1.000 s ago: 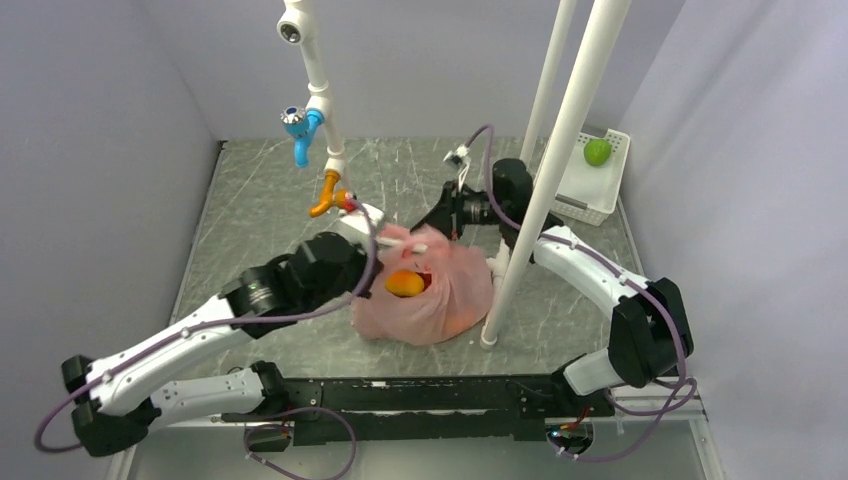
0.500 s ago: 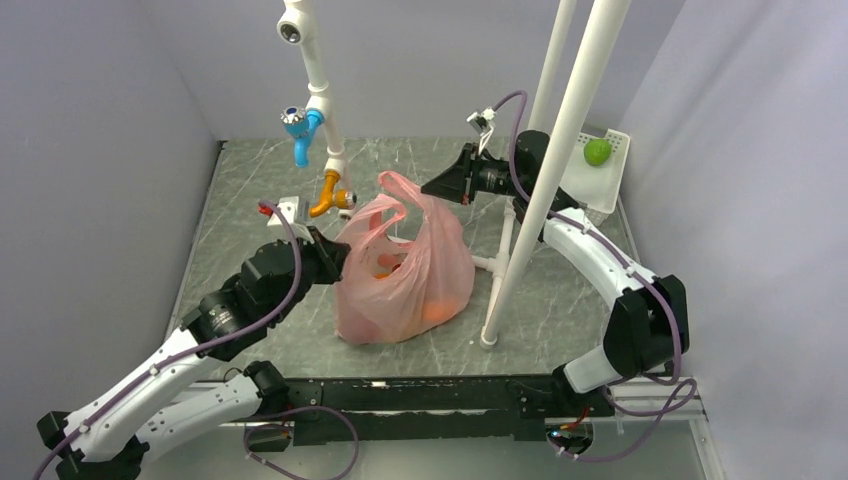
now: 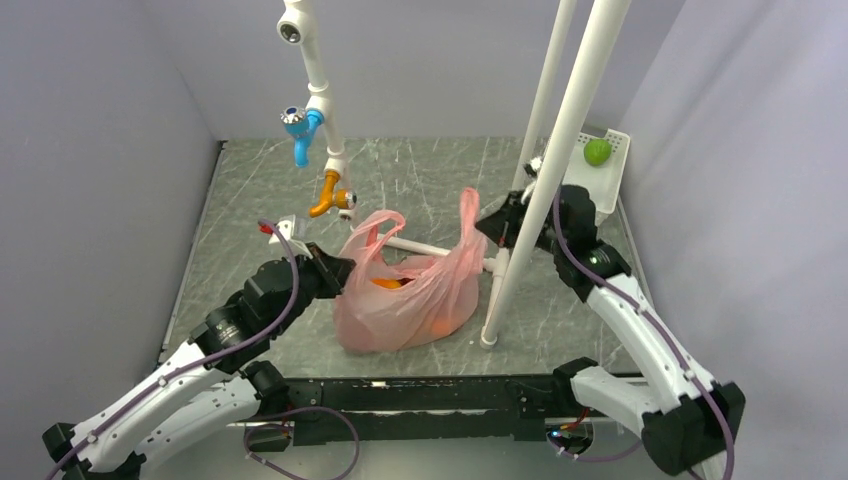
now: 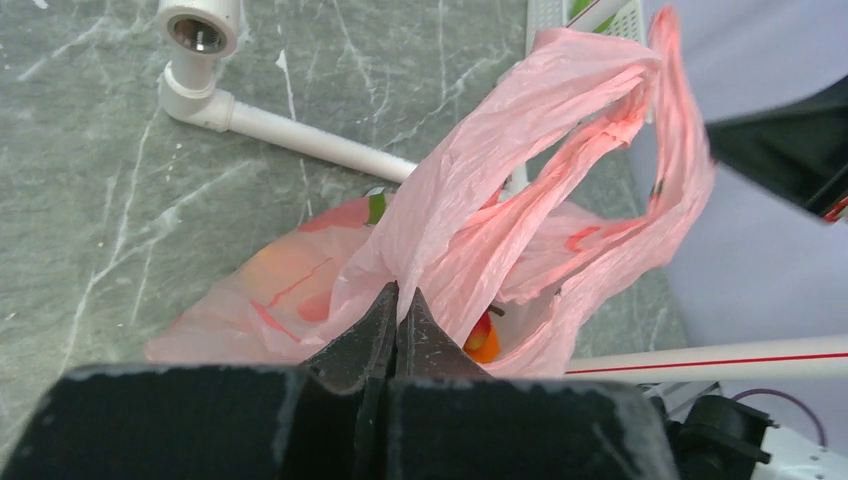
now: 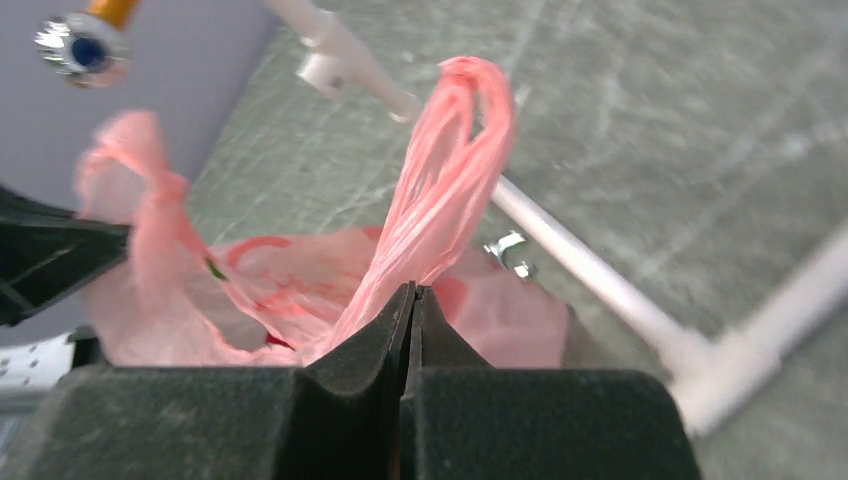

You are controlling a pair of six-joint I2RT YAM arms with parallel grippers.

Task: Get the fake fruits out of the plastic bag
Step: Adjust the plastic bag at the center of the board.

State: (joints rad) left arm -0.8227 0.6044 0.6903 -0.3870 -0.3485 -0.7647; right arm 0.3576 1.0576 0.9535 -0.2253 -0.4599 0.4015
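**At the fingertips: thin translucent pink plastic bag (image 3: 410, 305) held by both handles**

Between the fingertips of the left gripper (image 4: 398, 296), which are pressed together, one loop handle (image 4: 480, 170) of the bag is pinched. The right gripper (image 5: 412, 292) has its fingers closed in the same way on the other loop handle (image 5: 450, 170), which stands up above its fingertips. Between the two grippers the body of the bag sags onto the grey marbled table (image 3: 260, 200), its mouth open upward. Just beyond the left fingertips, inside the bag, a round glossy orange plastic fruit (image 4: 482, 345) shows. Other orange shapes shine through the film lower down. Past the bag, a white plastic pipe (image 4: 300, 135) lies on the table.
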